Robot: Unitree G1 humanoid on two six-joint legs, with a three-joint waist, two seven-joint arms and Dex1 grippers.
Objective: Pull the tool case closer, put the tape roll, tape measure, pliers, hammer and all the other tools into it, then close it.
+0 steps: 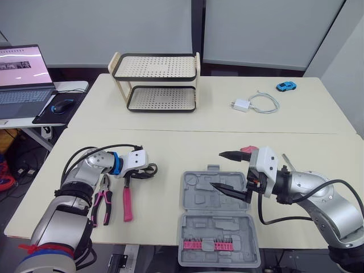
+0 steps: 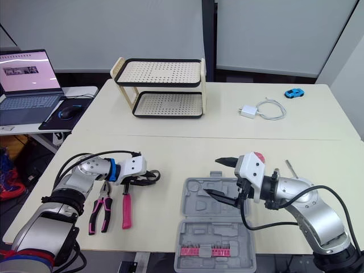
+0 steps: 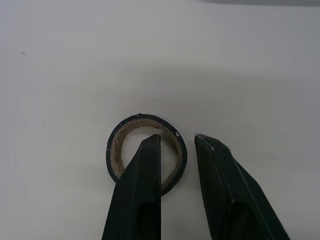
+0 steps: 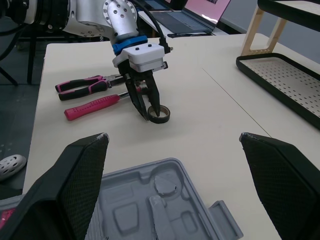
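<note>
**Left claw straddles the tape roll; right claw wide apart over the open case**

The left claw [image 3: 176, 140] points down at the tape roll [image 3: 142, 120]. Its two fingers stand slightly apart. One tip is inside the ring and the other just outside it, so the roll's wall sits between them. Whether either finger presses on the wall cannot be told. The roll lies flat on the desk [image 1: 170, 142], on the robot's left side, well apart from the tool case [image 1: 216, 227].

Just beside the left claw, toward the robot, lie the pliers [image 1: 105, 196] with pink and black handles. A pink-handled tool [image 1: 127, 203] lies beside them. Both are flat on the desk, side by side, with their handles toward the near edge.

The right claw [image 1: 216, 169] hangs over the far half of the case with its fingers spread wide and nothing between them. The grey case lies open at the near edge, in front of the robot's right side. Its moulded recesses are bare, apart from a pink strip of bits [image 1: 207, 245] in the near half.

Farther back a two-tier rack [image 1: 156, 67] stands on the desk. A white charger [image 1: 241, 104] with its coiled cable and a blue toy car [image 1: 286, 86] lie toward the far right. A laptop [image 1: 23, 74] is open on a side desk at the far left.
</note>
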